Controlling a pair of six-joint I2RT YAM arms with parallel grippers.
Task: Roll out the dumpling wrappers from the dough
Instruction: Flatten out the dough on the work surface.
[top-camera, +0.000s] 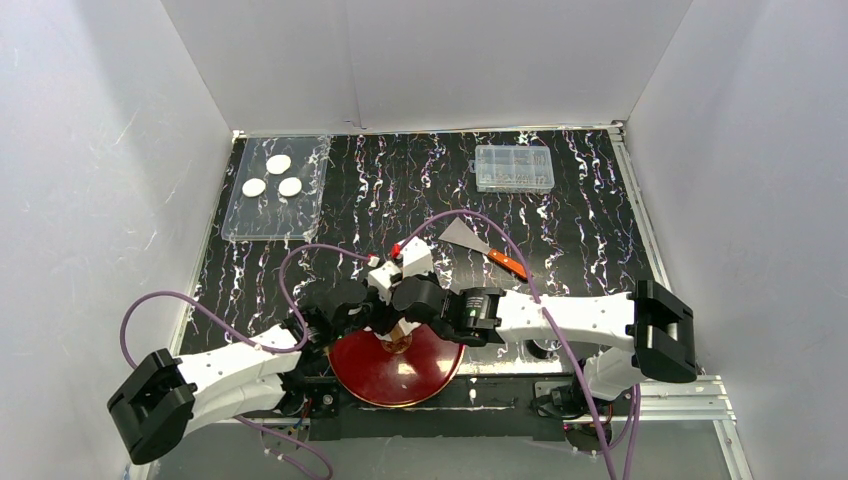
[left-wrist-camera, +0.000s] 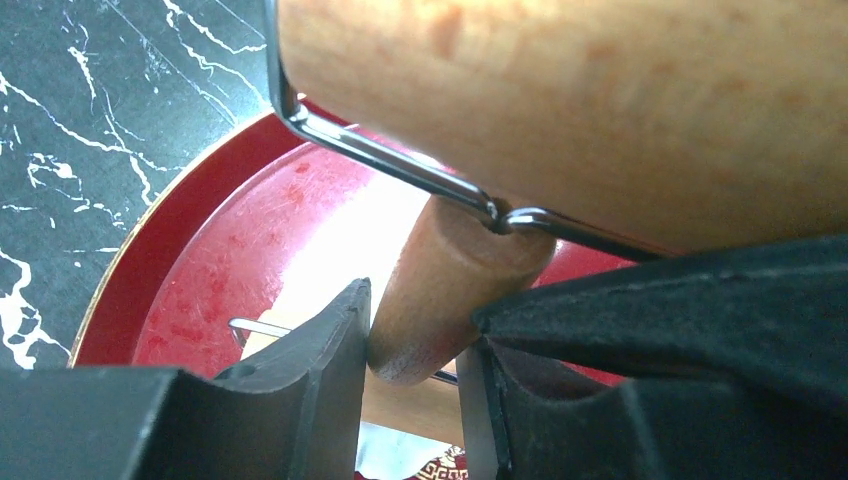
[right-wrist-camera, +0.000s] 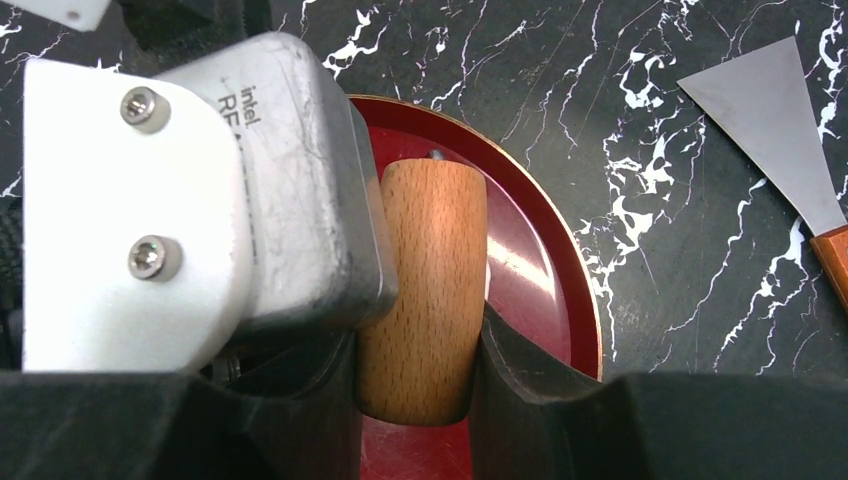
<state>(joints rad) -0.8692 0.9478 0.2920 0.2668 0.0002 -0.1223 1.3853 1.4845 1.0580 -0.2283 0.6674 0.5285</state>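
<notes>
The left gripper (left-wrist-camera: 415, 332) is closing partway, its jaws pinching the slim wooden handle (left-wrist-camera: 445, 275) of a rolling tool. A wire frame (left-wrist-camera: 400, 165) is running from that handle to the thick wooden roller (left-wrist-camera: 600, 100) hanging just above its fingers. The right gripper (right-wrist-camera: 415, 352) is pressing in from the opposite side, jaws about half shut around a stout wooden barrel (right-wrist-camera: 430, 260) with a metal pin at its far end. This barrel is probably that same roller, since it is sitting right against the left wrist's camera housing (right-wrist-camera: 200, 190). Both hands are working low over the red plate (right-wrist-camera: 560, 250), which is lying directly beneath their fingertips. The dough is not showing clearly. A pale bright patch under the handle could be dough or glare, and I cannot tell which. The dumpling wrappers (top-camera: 290, 186), three discs, are resting in a clear tray (top-camera: 245, 225) far ahead and to the left of the left gripper. A scraper (right-wrist-camera: 770, 130) is lying beyond and to the right of the right gripper. Rolling seems to be under way. Doing it well likely means moving both hands as one, holding the roller level, pressing evenly, and stroking short from the centre outward inside the rim. A firm clamp on the barrel is serving as a grip, leaving a second roller below, on the plate, free to turn.
</notes>
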